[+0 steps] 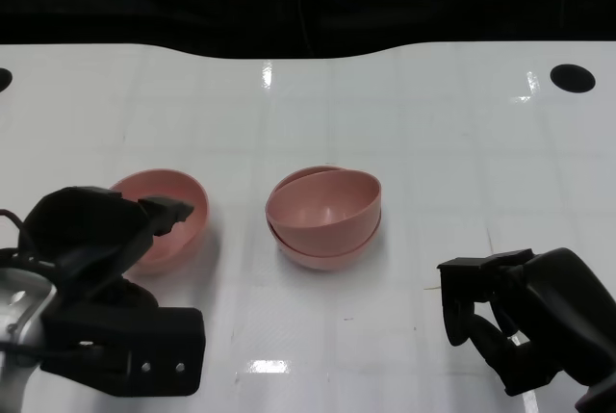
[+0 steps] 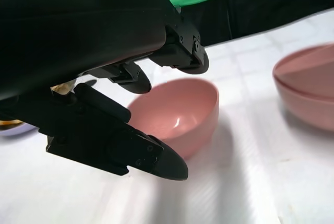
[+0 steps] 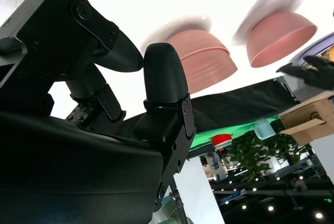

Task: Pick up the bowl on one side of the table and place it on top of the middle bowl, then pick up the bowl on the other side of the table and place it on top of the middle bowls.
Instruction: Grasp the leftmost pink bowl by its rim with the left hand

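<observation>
- We are looking down on a white worktop (image 1: 404, 115) carrying three pink bowls: two already nested at the middle, one still alone on our left side.
- We are reading the middle stack (image 1: 324, 218) as the first step done; its upper bowl is sitting tilted in the lower one rather than seated flat.
- We are now working the second step: the left bowl (image 1: 171, 217) is standing upright on the worktop, not yet lifted.
- We are holding our left hand (image 1: 101, 240) just at that bowl's near rim, its fingers (image 2: 151, 158) spread apart above and below with nothing between them.
- We are keeping our right hand (image 1: 525, 322) low at the near right, well apart from the bowls, fingers loosely curled and holding nothing.
- We judge the next move as needing the fingers to straddle the rim, pinch, then lift towards the stack.
</observation>
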Robot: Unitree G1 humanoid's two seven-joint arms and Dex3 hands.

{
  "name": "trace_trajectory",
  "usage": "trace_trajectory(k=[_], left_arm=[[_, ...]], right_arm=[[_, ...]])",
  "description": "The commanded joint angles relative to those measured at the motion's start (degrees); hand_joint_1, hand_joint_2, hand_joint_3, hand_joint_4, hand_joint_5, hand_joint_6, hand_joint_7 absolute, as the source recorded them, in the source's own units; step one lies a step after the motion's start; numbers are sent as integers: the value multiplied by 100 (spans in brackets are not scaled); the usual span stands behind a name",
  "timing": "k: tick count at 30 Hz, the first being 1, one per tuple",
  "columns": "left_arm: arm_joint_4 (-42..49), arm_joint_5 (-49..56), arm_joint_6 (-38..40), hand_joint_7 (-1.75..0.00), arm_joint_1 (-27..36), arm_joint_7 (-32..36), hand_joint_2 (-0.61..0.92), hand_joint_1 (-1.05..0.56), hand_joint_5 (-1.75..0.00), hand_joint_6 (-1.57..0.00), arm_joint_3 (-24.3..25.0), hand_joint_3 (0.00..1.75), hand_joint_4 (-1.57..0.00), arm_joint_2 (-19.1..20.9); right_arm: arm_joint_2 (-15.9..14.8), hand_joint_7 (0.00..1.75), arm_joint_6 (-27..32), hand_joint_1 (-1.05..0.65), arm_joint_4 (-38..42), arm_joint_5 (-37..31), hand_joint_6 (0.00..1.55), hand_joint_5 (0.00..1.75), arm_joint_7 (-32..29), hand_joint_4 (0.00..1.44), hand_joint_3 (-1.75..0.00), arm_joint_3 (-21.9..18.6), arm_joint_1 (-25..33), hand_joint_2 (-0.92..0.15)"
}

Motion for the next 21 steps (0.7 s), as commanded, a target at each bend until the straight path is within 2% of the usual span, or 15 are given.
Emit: trace_trajectory(k=[1, 6, 8, 9, 11, 12, 13, 15, 16, 17, 19, 21], left_arm=[[685, 191, 48, -1, -395, 170, 91, -58, -15, -45, -323, 1, -58, 38], [1604, 324, -53, -2, -910, 440, 92, -49, -15, -50, -765, 5, -68, -13], [2185, 391, -223, -3, -1183, 795, 92, -42, -26, -56, -984, 8, -80, -47], [2371, 395, -283, -2, -1267, 940, 92, -40, -45, -59, -1058, 8, -77, -51], [2928, 413, -507, -3, -1501, 1395, 92, -34, -97, -72, -1237, 14, -69, -89], [3218, 374, -630, -3, -1613, 1617, 92, -32, -110, -76, -1294, 16, -67, -128], [3471, 354, -769, -10, -1725, 1840, 92, -30, -122, -92, -1354, 22, -72, -155], [3828, 299, -1013, -18, -1880, 2261, 92, -30, -134, -107, -1431, 20, -78, -202], [3995, 268, -1164, -23, -1943, 2537, 90, -30, -158, -116, -1457, 15, -83, -228], [4146, 243, -1275, -33, -1998, 2770, 91, -30, -166, -117, -1479, 11, -87, -255], [4375, 217, -1408, -90, -2088, 3045, 92, -28, -173, -97, -1535, 15, -94, -283], [4461, 180, -1484, -104, -2153, 3251, 92, -28, -174, -92, -1556, 15, -95, -273]], right_arm=[[-29, 166, 45, -10, -87, 37, 80, 175, 49, 102, -160, -85, 71, -18], [-14, 166, 57, -10, -158, 27, 81, 175, 80, 101, -159, -105, 114, -17], [-10, 166, 78, -10, -186, 38, 81, 175, 106, 101, -159, -116, 127, -17], [-7, 166, 85, -10, -196, 40, 81, 175, 117, 101, -159, -121, 132, -17], [2, 166, 98, -10, -213, 37, 81, 175, 137, 101, -159, -128, 145, -17], [6, 166, 70, -10, -206, 35, 81, 175, 121, 101, -159, -129, 149, -17], [8, 165, 45, -9, -192, 36, 81, 175, 107, 101, -159, -129, 148, -17], [8, 165, 27, -9, -176, 40, 81, 175, 105, 101, -159, -129, 147, -17], [14, 165, 33, -9, -176, 43, 81, 175, 109, 101, -159, -130, 147, -17], [19, 165, 35, -9, -175, 46, 81, 175, 108, 101, -159, -132, 147, -16], [27, 165, 33, -9, -174, 47, 81, 175, 104, 101, -159, -134, 146, -16], [29, 164, -1, -9, -152, 58, 82, 175, 87, 101, -160, -139, 137, -16]])
